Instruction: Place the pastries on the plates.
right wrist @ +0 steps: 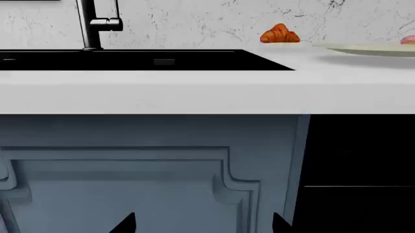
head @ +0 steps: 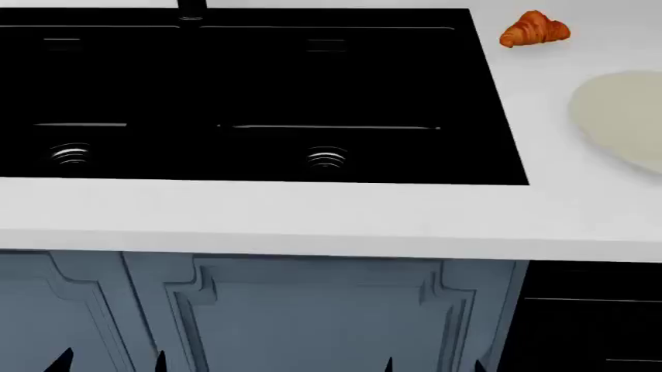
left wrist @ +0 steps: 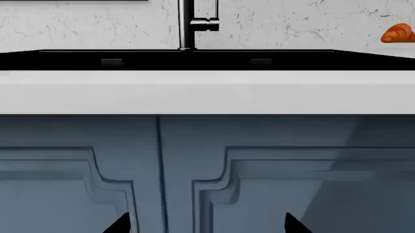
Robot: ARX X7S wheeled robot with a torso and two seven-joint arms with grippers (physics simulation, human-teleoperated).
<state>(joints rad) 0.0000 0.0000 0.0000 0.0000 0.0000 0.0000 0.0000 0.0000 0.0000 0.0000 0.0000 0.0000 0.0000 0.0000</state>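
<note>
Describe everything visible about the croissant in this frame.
The croissant is small, golden-orange and ridged, with a glossy baked look and tapering ends. It lies flat on the white countertop, to the right of the sink's right rear corner, near the speckled backsplash. It sits apart from the cream plate and on no plate. Neither gripper touches it; it looks whole and undisturbed.

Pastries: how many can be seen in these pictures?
2. The croissant lies on the counter right of the sink. A pink donut shows at the right wrist view's edge. Others may be hidden.
</note>
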